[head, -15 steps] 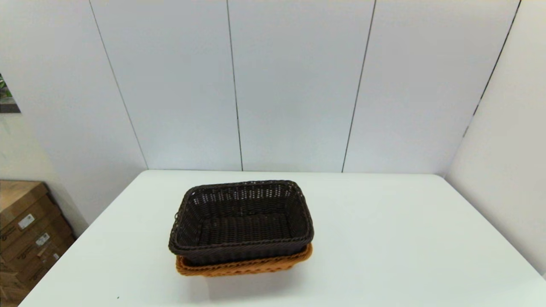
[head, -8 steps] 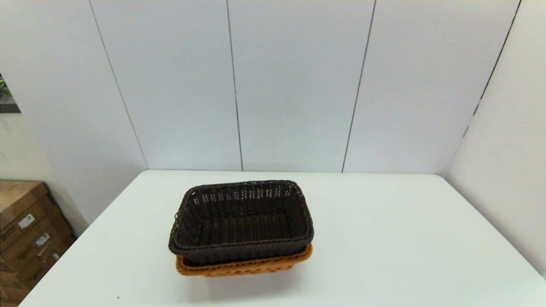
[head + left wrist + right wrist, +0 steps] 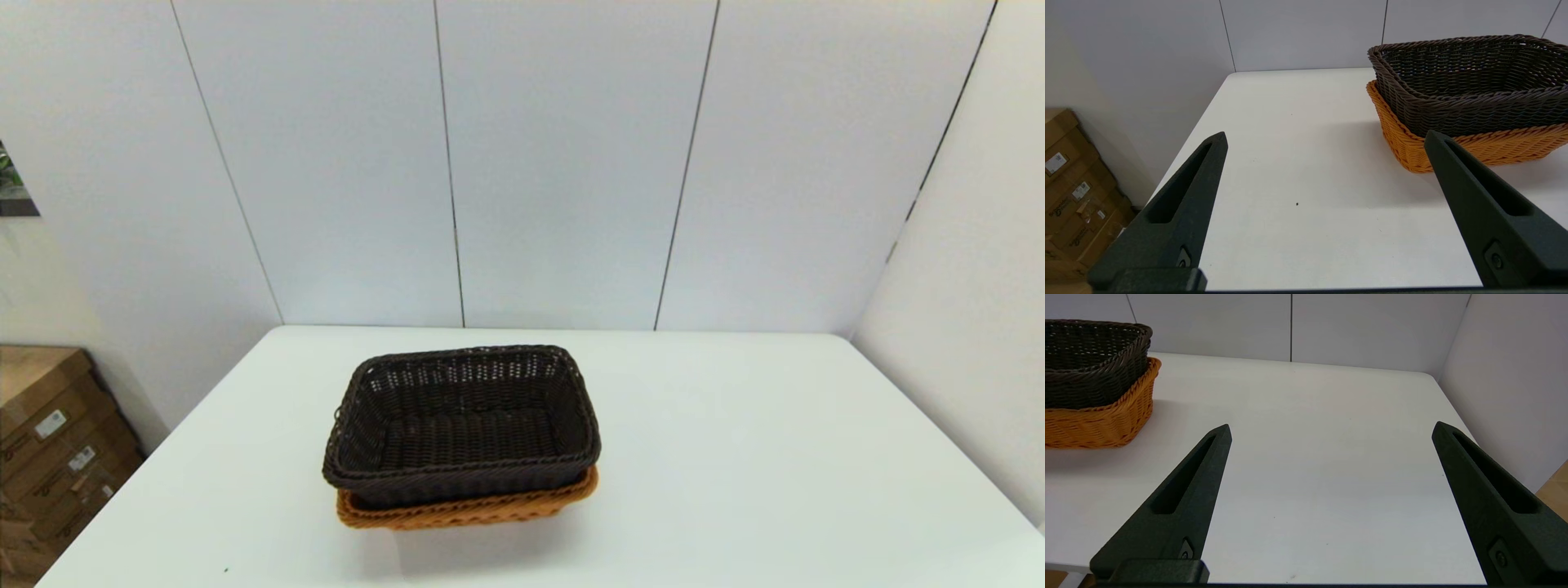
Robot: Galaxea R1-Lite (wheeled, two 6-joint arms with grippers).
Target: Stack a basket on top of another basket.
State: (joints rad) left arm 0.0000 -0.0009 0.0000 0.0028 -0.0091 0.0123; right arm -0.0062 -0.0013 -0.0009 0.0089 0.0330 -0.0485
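Dark brown, near-black rectangular woven wicker basket (image 3: 462,425) sits nested in the orange-tan rectangular woven wicker basket (image 3: 465,510), left of centre on the white table (image 3: 735,457); brown rim rides above the tan braided rim, roughly square to it, slightly shifted left so the tan lip shows more at the right near corner; stack looks done by my read.

Handling judgement: open weave, empty, so likely light; walls probably stiff with a bit of flex; woven texture should give decent friction, not slippery; not fragile. Best hold if a re-seat is needed: pinch the rolled rim mid-way along a short side wall, one finger inside, one outside; corners are rounded and would tend to slip out.

Left gripper (image 3: 1325,139) hangs off the near left of the stack, fingers spread wide, holding nothing, baskets just ahead of its right-hand finger; right gripper (image 3: 1331,428) hangs over bare table well to the right of the stack, fingers equally wide apart, empty. Neither touches a basket; cardboard boxes (image 3: 49,441) on the floor far left, clear of everything.
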